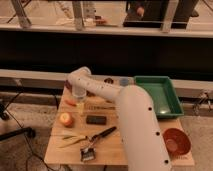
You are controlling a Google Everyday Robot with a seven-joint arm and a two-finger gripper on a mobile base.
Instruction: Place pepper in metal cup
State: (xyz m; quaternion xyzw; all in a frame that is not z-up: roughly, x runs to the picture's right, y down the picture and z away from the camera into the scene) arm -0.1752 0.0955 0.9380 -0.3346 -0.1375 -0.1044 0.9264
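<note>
The pepper (70, 103) is a small red-orange chili lying on the wooden table (107, 150) near its far left edge. The metal cup (124, 81) is a short grey-blue cylinder at the table's back, to the right of the arm's bend. My white arm reaches from the lower right across the table, bends at the back left and points down. My gripper (79, 98) hangs over the table just to the right of the pepper and well left of the metal cup. I see nothing in it.
A green tray (172, 102) stands at the back right and a red-brown bowl (176, 141) at the front right. An orange fruit (66, 119), a black block (96, 119), a black-handled brush (100, 136) and pale yellow-green stalks (72, 139) lie in front of the gripper.
</note>
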